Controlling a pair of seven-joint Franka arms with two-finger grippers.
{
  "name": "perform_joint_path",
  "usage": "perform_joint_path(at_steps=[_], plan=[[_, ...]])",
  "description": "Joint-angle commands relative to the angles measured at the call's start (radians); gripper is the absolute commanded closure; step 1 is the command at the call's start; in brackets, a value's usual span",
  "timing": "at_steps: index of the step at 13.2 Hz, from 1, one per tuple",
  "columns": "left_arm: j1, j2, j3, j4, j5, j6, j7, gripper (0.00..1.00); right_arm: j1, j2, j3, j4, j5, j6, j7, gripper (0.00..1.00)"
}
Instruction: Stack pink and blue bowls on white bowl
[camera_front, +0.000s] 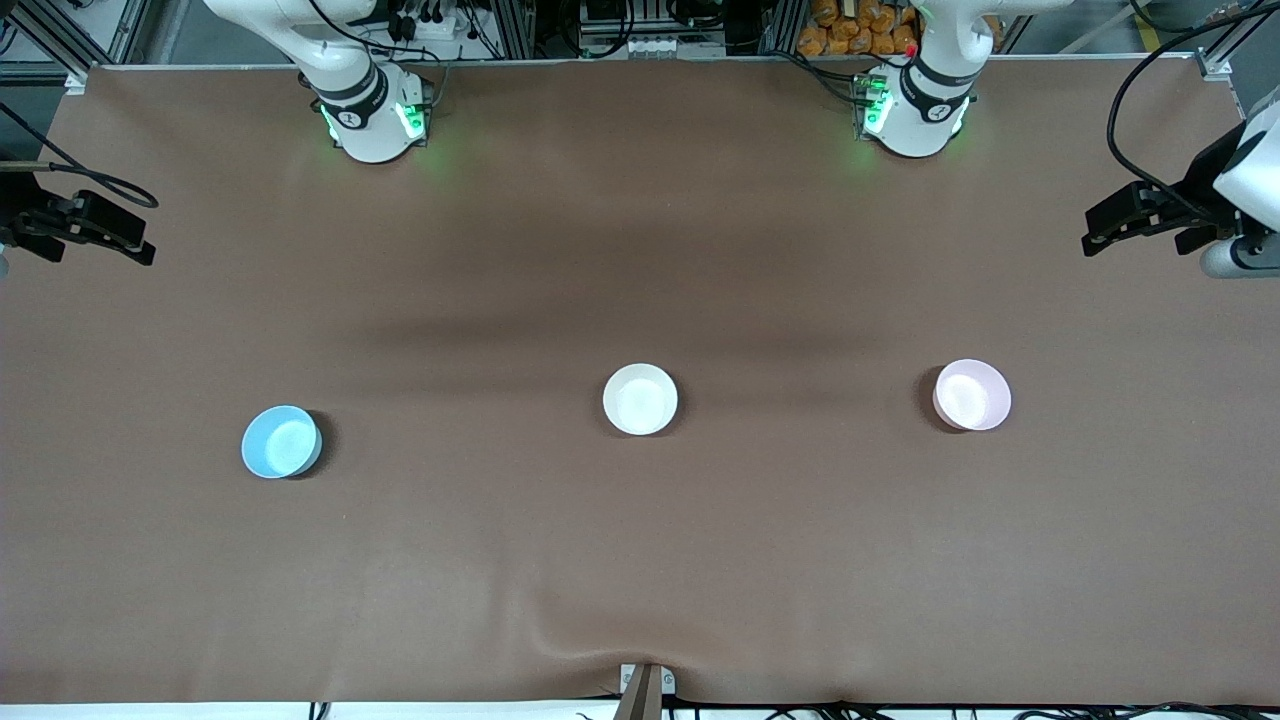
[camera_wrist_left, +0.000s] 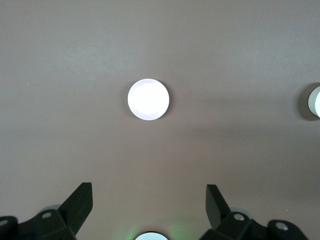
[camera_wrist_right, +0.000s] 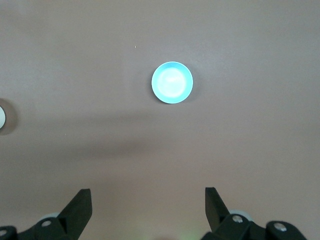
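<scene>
The white bowl (camera_front: 640, 399) sits upright on the brown table cover (camera_front: 640, 560) about midway between the two arms' ends of the table, with nothing inside it. The pink bowl (camera_front: 972, 394) stands well apart from it toward the left arm's end of the table, at about the same nearness to the front camera, also upright and holding nothing; in the left wrist view it shows as a bright pale disc (camera_wrist_left: 148, 99) with an edge of the white bowl (camera_wrist_left: 316, 101) at the border of that picture. The blue bowl (camera_front: 281, 441) stands well apart from the white one toward the right arm's end of the table, a little nearer to the front camera than the other two, upright; the right wrist view shows it (camera_wrist_right: 172, 82) on bare cover, with a sliver of the white bowl (camera_wrist_right: 2, 118) at the border. None of the three bowls touches another. The left gripper (camera_wrist_left: 149, 207) hangs high above the table at the left arm's end, its fingers spread wide and holding nothing. The right gripper (camera_wrist_right: 148, 209) hangs high above the right arm's end, its fingers likewise spread wide with nothing between them
</scene>
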Motion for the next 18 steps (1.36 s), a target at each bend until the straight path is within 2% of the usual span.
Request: perform_joint_path(at_steps=[1, 3, 5, 8, 10, 14, 18], plan=[[0.012, 0.041, 0.001, 0.007, 0.001, -0.010, -0.004, 0.00, -0.016, 0.005, 0.009, 0.011, 0.005, -0.010, -0.003, 0.00], [0.010, 0.090, 0.002, 0.007, 0.082, -0.004, -0.004, 0.00, -0.016, 0.005, 0.007, 0.011, 0.005, -0.012, -0.003, 0.00], [0.032, 0.144, 0.003, -0.002, 0.094, 0.049, 0.000, 0.00, -0.016, 0.005, 0.009, 0.011, 0.005, -0.012, -0.003, 0.00], [0.093, 0.155, 0.001, -0.126, 0.048, 0.232, 0.150, 0.00, -0.016, 0.005, 0.007, 0.011, 0.005, -0.012, -0.003, 0.00], [0.128, 0.202, 0.001, -0.196, 0.048, 0.367, 0.172, 0.00, -0.016, 0.005, 0.007, 0.011, 0.005, -0.012, -0.003, 0.00], [0.148, 0.208, 0.001, -0.431, 0.047, 0.678, 0.197, 0.00, -0.017, 0.005, 0.007, 0.010, 0.005, -0.012, -0.001, 0.00], [0.153, 0.266, 0.001, -0.506, 0.048, 0.812, 0.197, 0.00, -0.016, 0.005, 0.009, 0.010, 0.005, -0.012, -0.001, 0.00]])
